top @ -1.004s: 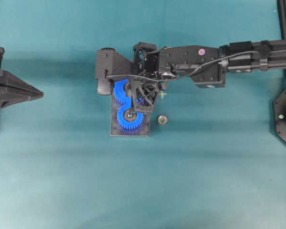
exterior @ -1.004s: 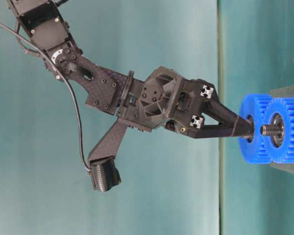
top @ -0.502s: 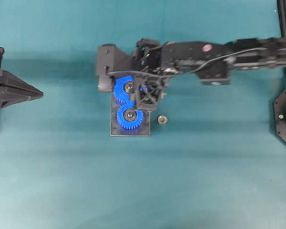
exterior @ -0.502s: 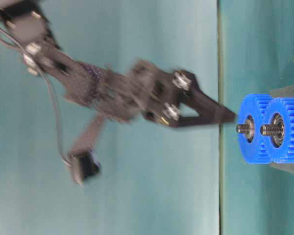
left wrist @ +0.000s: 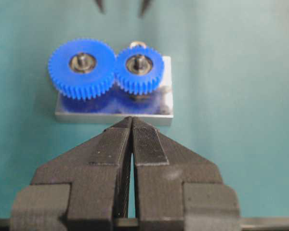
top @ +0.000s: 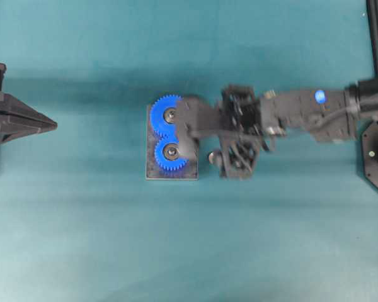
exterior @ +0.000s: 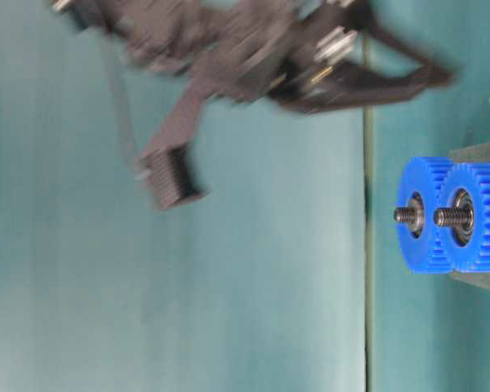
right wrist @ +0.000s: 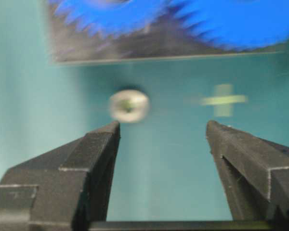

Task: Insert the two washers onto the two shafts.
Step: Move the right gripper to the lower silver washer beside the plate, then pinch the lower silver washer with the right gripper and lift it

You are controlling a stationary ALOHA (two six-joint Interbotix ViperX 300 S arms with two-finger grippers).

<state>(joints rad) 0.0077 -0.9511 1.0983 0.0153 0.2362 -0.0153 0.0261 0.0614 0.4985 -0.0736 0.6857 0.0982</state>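
Left gripper: parked at the far left of the table, jaws pressed together, holding nothing.

Base plate: small metal block at table centre, carrying two meshed blue gears, each on a threaded shaft standing upright.

Washer: lies flat on the teal table, just right of the plate's near right corner, touching neither plate nor fingers. In the overhead view it is largely covered by the right arm.

Right gripper: above the washer, jaws spread wide, empty. In the wrist view the washer sits ahead of the left fingertip, not between the pads.

Step in hand, as judged: approach for pickup. To do it well, shift so the washer is centred between the jaws, descend until the tips meet the table, close slowly on its rim, and lift it level for the shaft.
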